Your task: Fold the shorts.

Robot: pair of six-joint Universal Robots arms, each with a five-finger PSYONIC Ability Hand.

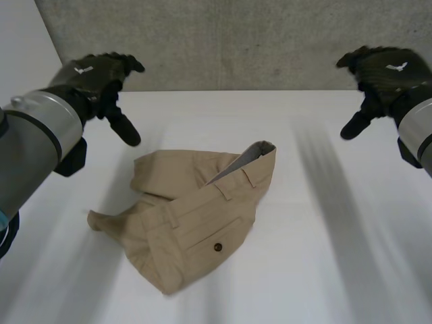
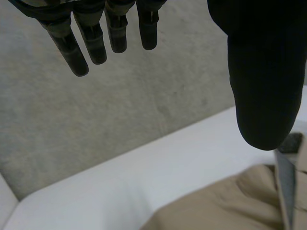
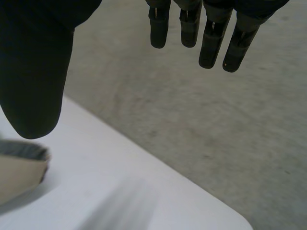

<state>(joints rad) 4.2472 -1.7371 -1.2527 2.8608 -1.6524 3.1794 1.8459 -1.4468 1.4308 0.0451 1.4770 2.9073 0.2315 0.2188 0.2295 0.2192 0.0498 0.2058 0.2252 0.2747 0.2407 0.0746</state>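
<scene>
Tan shorts (image 1: 192, 212) lie crumpled in the middle of the white table (image 1: 324, 256), with the waistband and its grey lining turned up at the far right and a buttoned back pocket facing up. My left hand (image 1: 98, 77) hovers above the table's far left, fingers straight and thumb pointing down, holding nothing. My right hand (image 1: 385, 74) hovers at the far right, also open and empty. In the left wrist view the fingers (image 2: 91, 40) are spread above a part of the shorts (image 2: 230, 203). The right wrist view has the waistband's corner (image 3: 21, 175) beyond the thumb (image 3: 36, 81).
A grey concrete wall (image 1: 229, 40) stands right behind the table's far edge. Bare tabletop surrounds the shorts on all sides.
</scene>
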